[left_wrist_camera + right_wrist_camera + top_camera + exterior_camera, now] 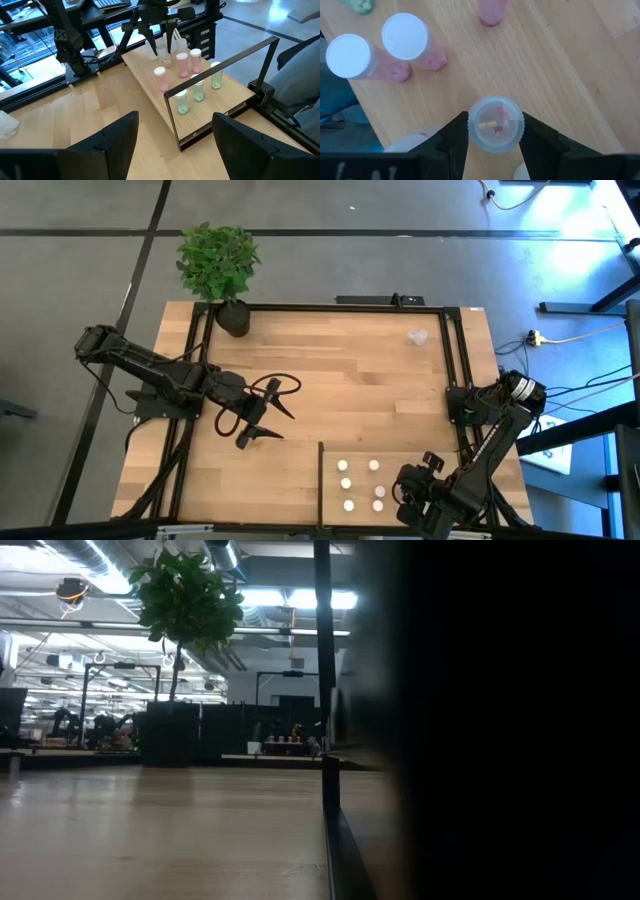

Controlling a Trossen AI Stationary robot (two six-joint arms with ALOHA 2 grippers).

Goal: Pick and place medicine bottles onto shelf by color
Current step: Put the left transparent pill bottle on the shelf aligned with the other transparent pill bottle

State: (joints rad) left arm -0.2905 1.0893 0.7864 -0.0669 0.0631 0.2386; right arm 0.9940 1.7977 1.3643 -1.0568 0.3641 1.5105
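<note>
The right gripper (495, 131) stood over the shelf (405, 462) at the table's near right, its jaws clamped on a clear-capped bottle (495, 124) held upright just above the wood. Two white-capped pink bottles (405, 37) stood close beside it. A tilted release could have toppled the bottle, or the fingers, opening, might have knocked its pink neighbours. The left gripper (258, 412), jaws apart and empty, waited above the table's middle, well away from the shelf.

Robotics lab: framed workbench (330, 350)
</note>
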